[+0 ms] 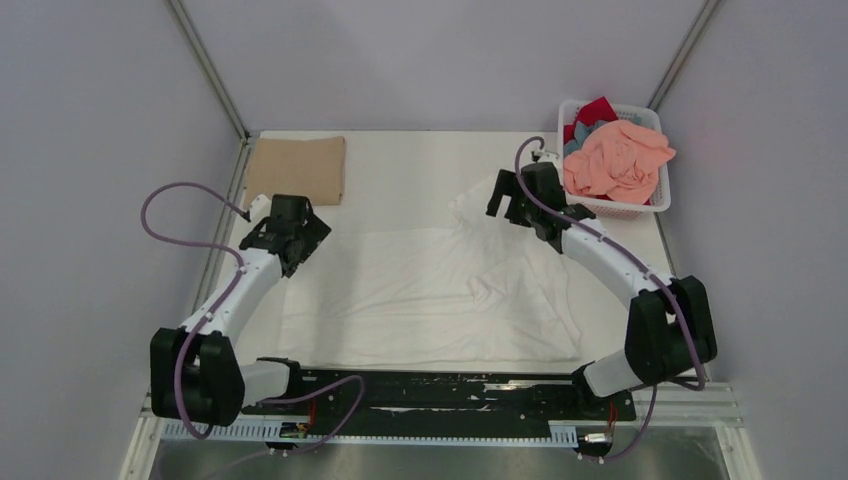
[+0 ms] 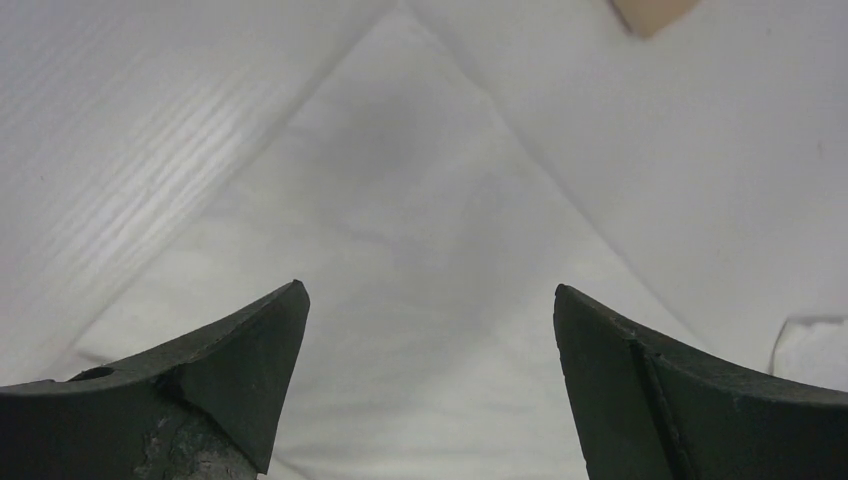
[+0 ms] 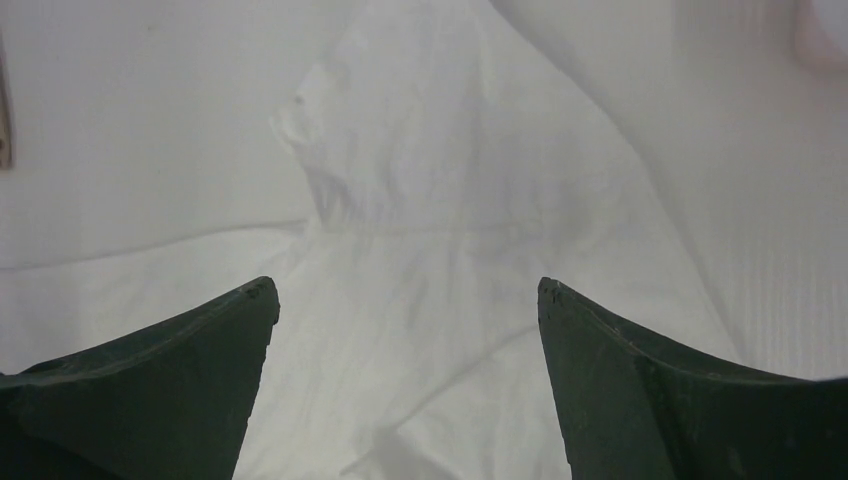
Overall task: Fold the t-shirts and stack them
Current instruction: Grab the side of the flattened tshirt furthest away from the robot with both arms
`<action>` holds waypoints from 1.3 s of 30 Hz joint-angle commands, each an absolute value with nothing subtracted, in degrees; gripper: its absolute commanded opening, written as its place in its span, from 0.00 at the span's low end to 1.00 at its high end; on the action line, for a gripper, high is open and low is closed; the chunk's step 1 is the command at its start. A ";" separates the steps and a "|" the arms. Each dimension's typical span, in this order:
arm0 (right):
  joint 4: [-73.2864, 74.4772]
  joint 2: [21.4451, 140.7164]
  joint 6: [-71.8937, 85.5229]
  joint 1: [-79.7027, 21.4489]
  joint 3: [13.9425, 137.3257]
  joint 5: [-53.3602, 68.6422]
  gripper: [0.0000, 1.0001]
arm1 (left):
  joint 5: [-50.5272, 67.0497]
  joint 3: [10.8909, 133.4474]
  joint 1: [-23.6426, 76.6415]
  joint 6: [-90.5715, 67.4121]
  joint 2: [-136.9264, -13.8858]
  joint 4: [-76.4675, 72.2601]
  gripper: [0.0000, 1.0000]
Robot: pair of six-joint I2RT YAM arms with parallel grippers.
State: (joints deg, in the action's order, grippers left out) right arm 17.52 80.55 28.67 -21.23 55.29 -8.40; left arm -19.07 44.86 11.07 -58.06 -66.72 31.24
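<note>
The worktop is white and stands in a small booth with pale grey walls. A metal post rises at each far corner. A black rail runs along the near edge and carries the bases of both arms.

The white t-shirt lies spread and wrinkled in the middle of the worktop, closer to the near edge. The tan t-shirt lies folded in the far left corner. In the far right corner stands a white lattice basket, which holds the salmon pink t-shirt on top, with the red t-shirt and the grey-blue t-shirt behind it.

The left arm reaches over the left side of the white t-shirt, and the left jaws are spread wide and hold nothing. The right arm reaches over its far right part, just beside the basket, and the right jaws are also spread wide and hold nothing.
</note>
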 commanded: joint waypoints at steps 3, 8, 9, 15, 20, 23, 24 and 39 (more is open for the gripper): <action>16.16 98.16 21.30 -18.32 74.57 -12.30 1.00 | -13.76 56.07 1.64 -52.63 -80.91 23.37 1.00; 16.91 113.05 18.42 -15.61 89.50 -10.94 1.00 | -10.34 67.04 -2.63 -48.84 -96.25 25.17 1.00; 17.04 115.36 17.85 -15.20 93.14 -10.98 1.00 | -10.85 68.10 -2.94 -48.42 -99.01 26.55 1.00; 17.94 128.55 14.50 -14.48 106.91 -12.82 1.00 | -10.43 71.20 -4.42 -47.71 -105.24 29.11 0.98; 18.12 135.70 13.05 -14.51 114.67 -15.14 1.00 | -14.14 73.16 -4.43 -47.57 -107.99 32.78 0.93; 18.12 138.32 12.94 -14.50 117.21 -14.93 1.00 | -13.19 72.95 -4.43 -46.78 -109.28 32.01 0.88; 18.13 138.85 12.97 -14.50 117.69 -14.92 1.00 | -12.70 73.08 -4.37 -46.64 -109.57 31.97 0.86; 18.19 140.57 12.77 -14.75 116.17 -14.41 0.92 | -11.36 71.52 -1.69 -44.70 -109.61 33.54 0.39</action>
